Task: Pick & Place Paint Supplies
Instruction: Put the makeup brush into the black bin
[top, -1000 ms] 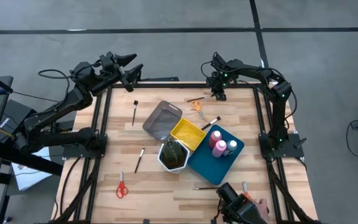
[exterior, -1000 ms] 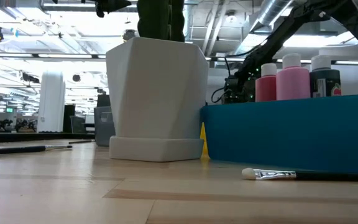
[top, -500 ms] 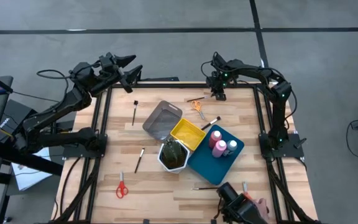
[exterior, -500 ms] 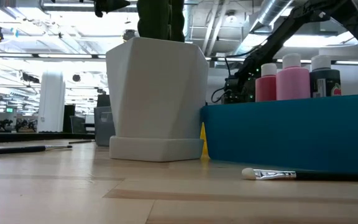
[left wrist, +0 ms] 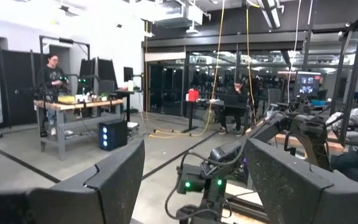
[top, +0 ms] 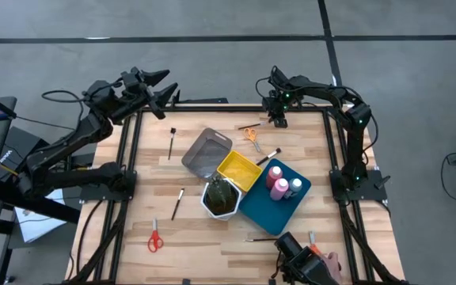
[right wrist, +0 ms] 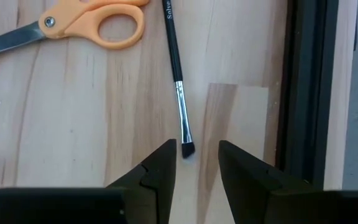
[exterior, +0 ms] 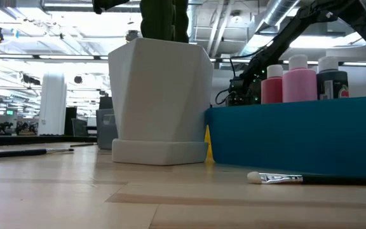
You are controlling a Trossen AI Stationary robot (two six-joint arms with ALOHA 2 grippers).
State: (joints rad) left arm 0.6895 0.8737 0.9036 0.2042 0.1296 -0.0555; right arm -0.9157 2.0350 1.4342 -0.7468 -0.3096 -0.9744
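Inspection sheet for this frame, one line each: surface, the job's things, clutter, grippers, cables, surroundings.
Surface: wooden table in a black frame.
Job's things: two pink bottles and a white-capped bottle in the blue tray; orange scissors and a thin brush at the far edge; red scissors near the front; more brushes loose.
Clutter: grey tray, yellow tray, white pot.
Grippers: left gripper open, raised off the far left corner; right gripper low over the brush tip, jaws parted, holding nothing.
Cables: running along both arms.
Surroundings: a person at a bench.
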